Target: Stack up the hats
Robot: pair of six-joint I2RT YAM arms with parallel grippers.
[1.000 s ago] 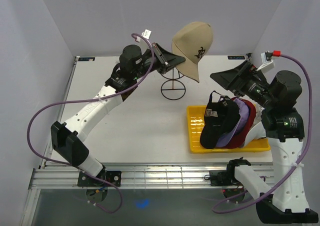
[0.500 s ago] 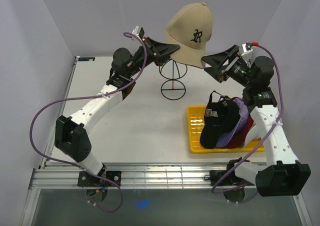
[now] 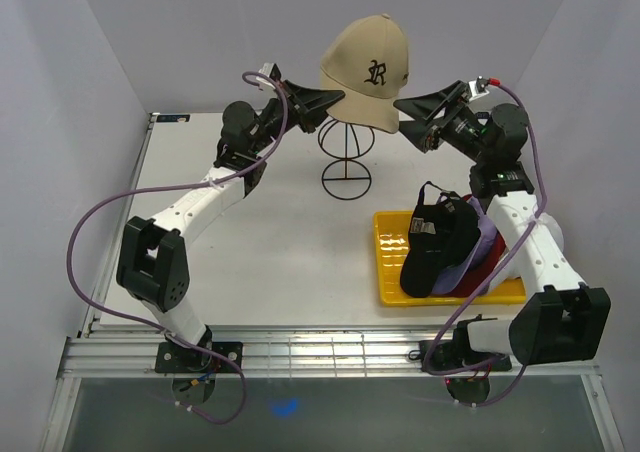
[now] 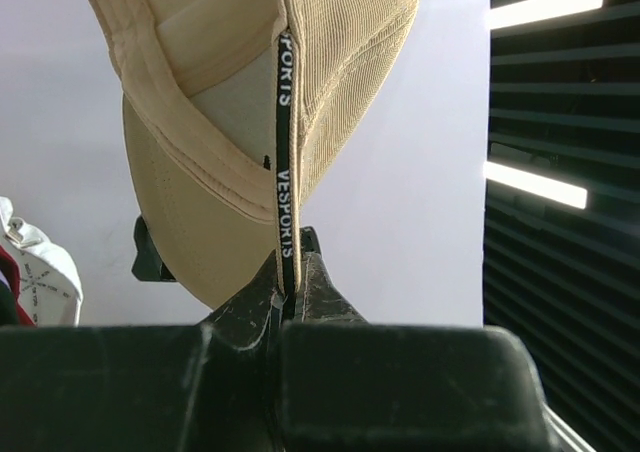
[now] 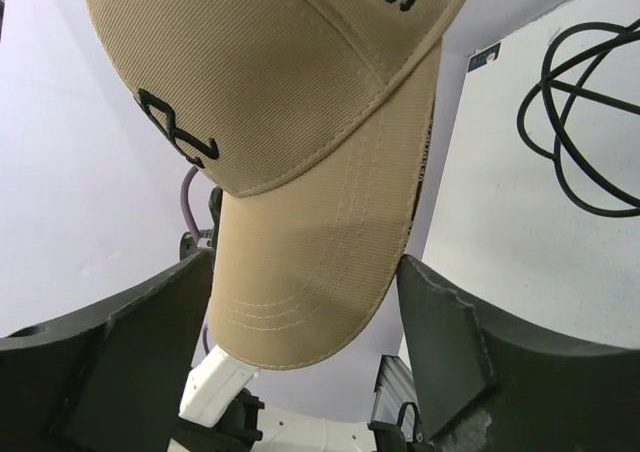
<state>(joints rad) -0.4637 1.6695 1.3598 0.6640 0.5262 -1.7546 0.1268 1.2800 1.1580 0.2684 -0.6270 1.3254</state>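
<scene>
Tan cap (image 3: 366, 72) aloft over wire stand (image 3: 346, 162), far centre. Left gripper (image 3: 338, 96) pinched tight on its brim's edge. Right gripper (image 3: 402, 105) has jaws apart, straddling the brim. Crown likely light and floppy; the stiff brim looks the surest hold. Other hats (image 3: 440, 247) heaped in yellow tray (image 3: 390, 262), right.

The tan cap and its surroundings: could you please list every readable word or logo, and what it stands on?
"VESPORTS": on the black seam tape inside the tan cap.
On its front, a dark embroidered monogram: interlaced letters, unclear.
On the black cap, a white label: too small to read.
</scene>
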